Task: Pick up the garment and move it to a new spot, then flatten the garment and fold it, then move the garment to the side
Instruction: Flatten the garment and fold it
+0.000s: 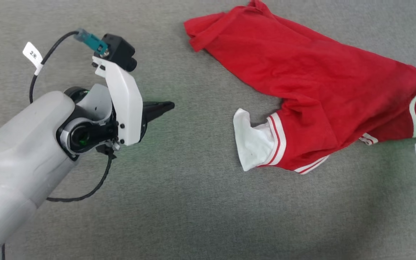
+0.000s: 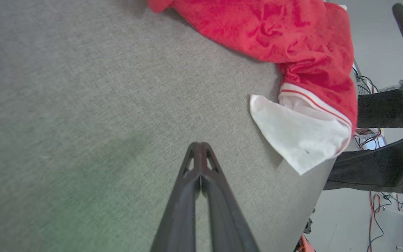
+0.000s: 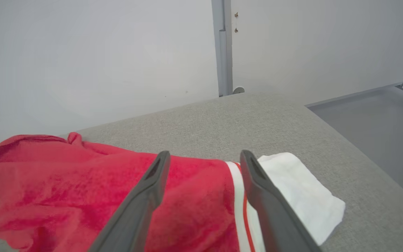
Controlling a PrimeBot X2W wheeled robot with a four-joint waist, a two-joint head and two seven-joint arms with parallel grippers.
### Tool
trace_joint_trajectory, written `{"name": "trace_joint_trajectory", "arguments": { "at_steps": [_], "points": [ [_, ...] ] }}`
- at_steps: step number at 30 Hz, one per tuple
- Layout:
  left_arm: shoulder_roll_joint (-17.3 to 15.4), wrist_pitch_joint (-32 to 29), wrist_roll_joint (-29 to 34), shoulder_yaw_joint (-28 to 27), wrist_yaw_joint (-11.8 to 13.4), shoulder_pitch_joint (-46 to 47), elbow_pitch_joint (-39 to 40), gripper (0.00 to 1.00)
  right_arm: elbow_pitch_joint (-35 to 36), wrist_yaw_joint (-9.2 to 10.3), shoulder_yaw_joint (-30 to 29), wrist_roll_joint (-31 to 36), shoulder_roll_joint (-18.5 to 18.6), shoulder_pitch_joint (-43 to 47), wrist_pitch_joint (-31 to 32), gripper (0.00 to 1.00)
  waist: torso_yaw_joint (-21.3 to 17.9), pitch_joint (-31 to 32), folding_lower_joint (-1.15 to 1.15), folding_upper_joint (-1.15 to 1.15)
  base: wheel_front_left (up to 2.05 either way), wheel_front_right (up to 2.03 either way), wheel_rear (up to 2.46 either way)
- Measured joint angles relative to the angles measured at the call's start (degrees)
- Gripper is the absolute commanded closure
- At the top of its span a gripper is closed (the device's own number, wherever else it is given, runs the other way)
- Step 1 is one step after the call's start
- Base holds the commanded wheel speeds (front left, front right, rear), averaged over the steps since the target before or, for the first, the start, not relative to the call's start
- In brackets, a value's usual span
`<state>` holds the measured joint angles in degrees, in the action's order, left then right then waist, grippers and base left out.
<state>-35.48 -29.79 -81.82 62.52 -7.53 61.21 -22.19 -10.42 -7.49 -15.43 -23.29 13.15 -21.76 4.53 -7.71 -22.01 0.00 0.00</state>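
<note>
We have the garment (image 1: 320,83) lying crumpled on the grey bench (image 1: 193,202), running from upper centre to the right edge of our head view, not flat. One white sleeve end (image 1: 251,144) with stripe trim sticks out at its near-left side and rests on the bench. Our left pincer (image 1: 170,105) is closed, fingers pressed together and holding nothing. It points toward the garment over bare bench, well apart from the cloth. Our right pincer (image 3: 205,154) is open, fingers spread above the garment's right end, where the red meets the striped cuff (image 3: 238,196) and the other white sleeve end (image 3: 303,182). Those fingers don't touch the cloth.
</note>
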Motion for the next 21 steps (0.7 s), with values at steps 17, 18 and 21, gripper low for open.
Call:
{"name": "trace_joint_trajectory", "arguments": {
  "at_steps": [17,18,21],
  "points": [
    [8.4,-3.3,0.1,5.2,0.0,4.2,-3.4,0.0,0.7,0.0,0.3,-0.5,-2.5,-0.1,-0.1,0.0,-4.1,-2.3,0.0,0.0,0.0,0.0,0.0],
    [8.9,-3.6,0.2,5.4,0.0,4.6,-4.0,0.0,0.5,0.0,0.6,-0.7,-2.7,-0.1,-0.3,0.0,-4.7,-2.6,0.0,0.0,0.0,0.0,0.0],
    [10.1,-4.0,0.5,6.4,0.0,5.0,-5.5,0.0,-0.6,0.0,1.0,-1.1,-3.4,-0.2,-1.3,0.0,-6.4,-3.6,0.0,0.0,0.0,0.0,0.0]
  ]
}}
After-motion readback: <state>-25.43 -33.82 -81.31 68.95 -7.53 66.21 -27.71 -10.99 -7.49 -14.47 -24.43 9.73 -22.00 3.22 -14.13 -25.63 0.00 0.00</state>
